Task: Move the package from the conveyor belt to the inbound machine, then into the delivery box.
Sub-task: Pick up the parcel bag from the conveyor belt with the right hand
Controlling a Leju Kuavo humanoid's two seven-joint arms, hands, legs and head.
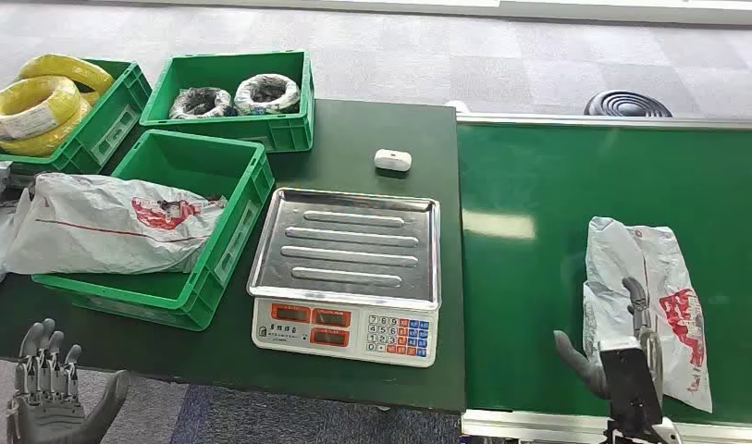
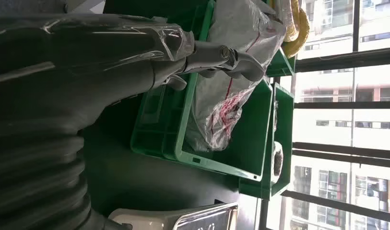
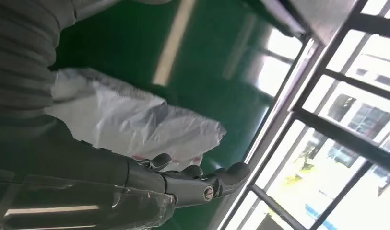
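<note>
While the crumpled white plastic package with red print (image 1: pixel 647 301) lay flat on the green conveyor belt (image 1: pixel 538 277), the right hand (image 1: pixel 622 351) moved at the package's near edge, fingers extended over it and thumb spread, gripping nothing. The left hand (image 1: pixel 48 388) was held above the dark table's front edge, fingers apart and empty. The silver-topped weighing scale (image 1: pixel 349 268) stood beside a green plastic crate (image 1: pixel 182 231) containing another white bag (image 1: pixel 113 225).
</note>
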